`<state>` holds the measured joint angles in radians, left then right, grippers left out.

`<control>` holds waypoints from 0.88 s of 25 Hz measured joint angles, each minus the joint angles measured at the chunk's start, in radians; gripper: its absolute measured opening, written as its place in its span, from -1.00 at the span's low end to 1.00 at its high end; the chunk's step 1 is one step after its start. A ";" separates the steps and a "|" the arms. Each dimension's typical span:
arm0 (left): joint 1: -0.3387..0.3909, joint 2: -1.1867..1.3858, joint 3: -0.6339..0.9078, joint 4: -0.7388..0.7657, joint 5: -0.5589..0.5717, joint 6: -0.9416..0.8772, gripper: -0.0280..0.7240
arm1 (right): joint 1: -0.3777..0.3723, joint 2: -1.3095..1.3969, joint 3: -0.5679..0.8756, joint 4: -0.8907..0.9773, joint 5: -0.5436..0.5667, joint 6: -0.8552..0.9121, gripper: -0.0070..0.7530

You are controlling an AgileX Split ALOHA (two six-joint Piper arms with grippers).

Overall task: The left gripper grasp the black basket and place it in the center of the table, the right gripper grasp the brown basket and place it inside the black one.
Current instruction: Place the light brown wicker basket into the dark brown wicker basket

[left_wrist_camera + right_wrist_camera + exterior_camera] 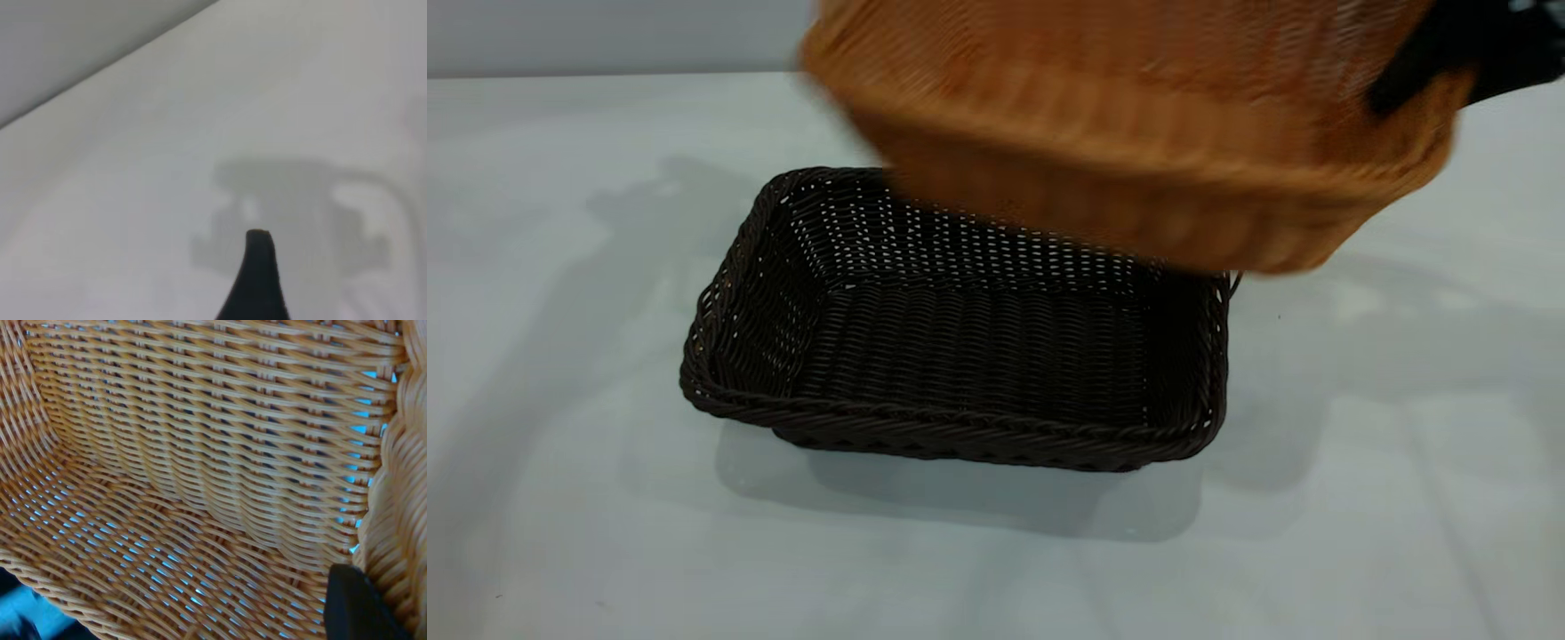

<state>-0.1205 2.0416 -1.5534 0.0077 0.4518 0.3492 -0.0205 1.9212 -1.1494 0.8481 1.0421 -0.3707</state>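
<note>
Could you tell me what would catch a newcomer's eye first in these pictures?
The brown basket stands out first, held in the air by the right gripper at its right end, above the far side of the black basket. The black basket sits empty and upright near the middle of the table.

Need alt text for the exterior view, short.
An orange-tan woven wicker basket hangs in the air, tilted, over the far rim of a dark brown-black woven wicker basket sitting empty on the pale grey tabletop. The black right gripper holds the orange basket's right end.
</note>
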 joint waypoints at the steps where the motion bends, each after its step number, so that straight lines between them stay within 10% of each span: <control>1: 0.015 0.000 0.000 0.001 0.003 -0.001 0.62 | 0.041 0.000 0.000 0.000 -0.001 0.013 -0.80; 9: 0.042 0.001 0.000 0.002 0.013 -0.003 0.62 | 0.248 0.014 0.000 0.003 -0.090 0.075 -0.80; 22: 0.042 0.001 0.000 0.002 0.014 -0.003 0.62 | 0.278 0.122 0.000 0.008 -0.234 0.068 -0.74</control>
<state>-0.0784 2.0425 -1.5534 0.0097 0.4655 0.3461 0.2577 2.0428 -1.1494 0.8561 0.8085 -0.3029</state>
